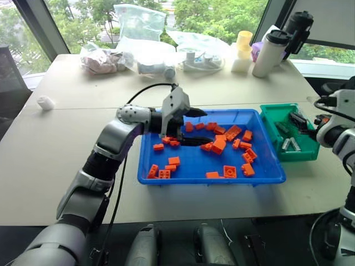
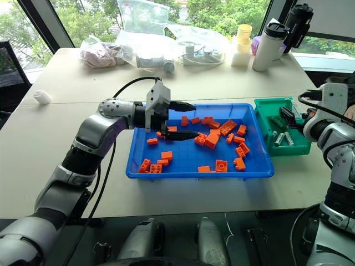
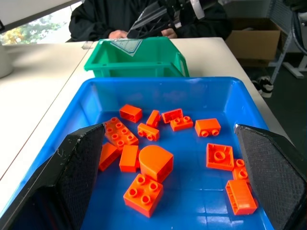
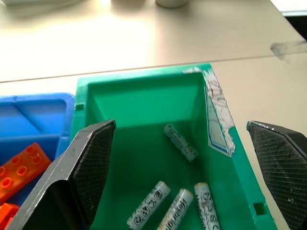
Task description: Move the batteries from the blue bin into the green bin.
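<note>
The blue bin lies mid-table and holds many orange bricks. Just to its right stands the green bin, where several batteries lie loose on the floor; they also show as batteries from the head camera. My right gripper hangs open over the green bin, above the batteries, with nothing between its fingers. My left gripper is open too, pointing right over the left half of the blue bin, a little above the bricks.
Plastic bags, a white bottle, a black bottle and yellow cups line the table's far side. A small white object sits far left. A person in black sits beyond the green bin.
</note>
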